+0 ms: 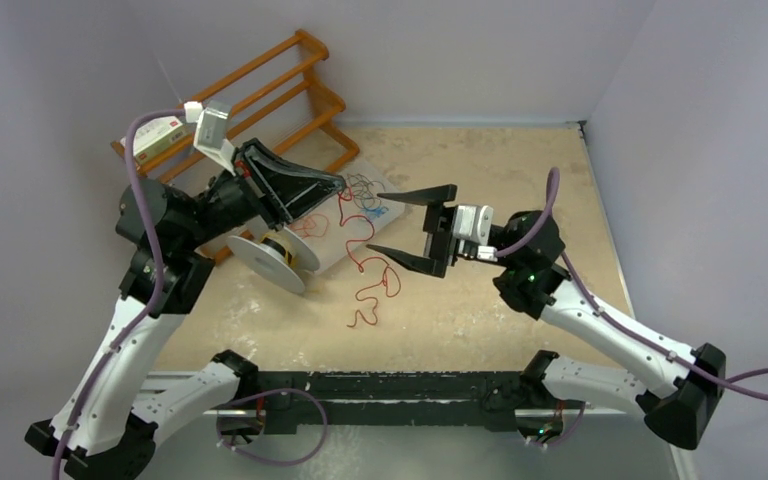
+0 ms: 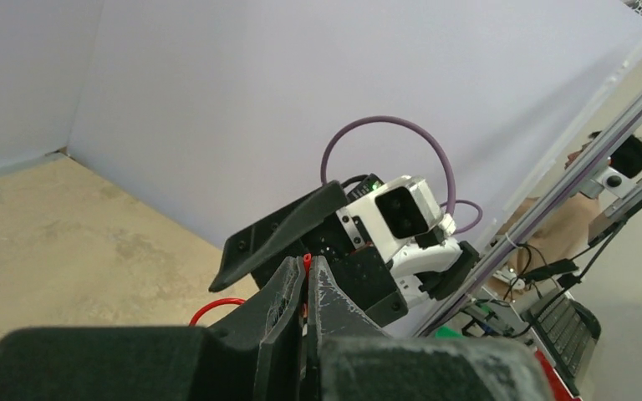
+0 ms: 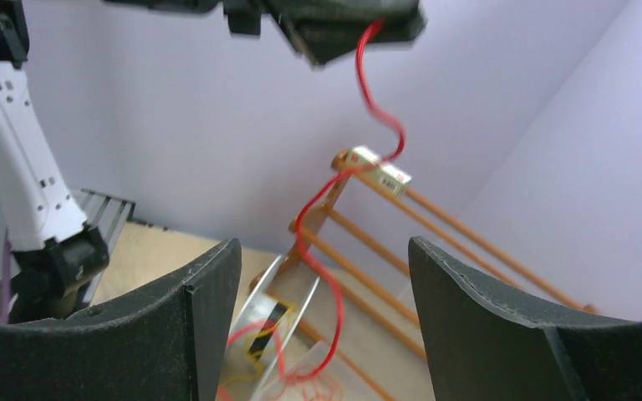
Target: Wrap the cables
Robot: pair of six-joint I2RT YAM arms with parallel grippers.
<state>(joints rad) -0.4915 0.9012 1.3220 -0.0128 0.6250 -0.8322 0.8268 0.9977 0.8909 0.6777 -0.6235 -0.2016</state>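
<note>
The long red cable point(image 1: 362, 262) hangs from my left gripper point(image 1: 338, 184) and winds down across the table to a loose end near the middle. The left jaws are shut on it, and its red end point(image 2: 308, 262) pokes out between the fingertips of my left gripper point(image 2: 309, 269). Thin blue and black cables point(image 1: 365, 190) lie tangled on a pale sheet just behind. My right gripper point(image 1: 378, 223) stands open, facing the left one, with the red cable point(image 3: 369, 88) dangling in front of its gap. Nothing is between the tips of my right gripper point(image 3: 324, 246).
A white spool point(image 1: 265, 262) lies tilted below the left gripper and also shows as the spool point(image 3: 280, 309) in the right wrist view. An orange wooden rack point(image 1: 270, 85) with a small box point(image 1: 158, 136) stands at the back left. Walls close the back and right.
</note>
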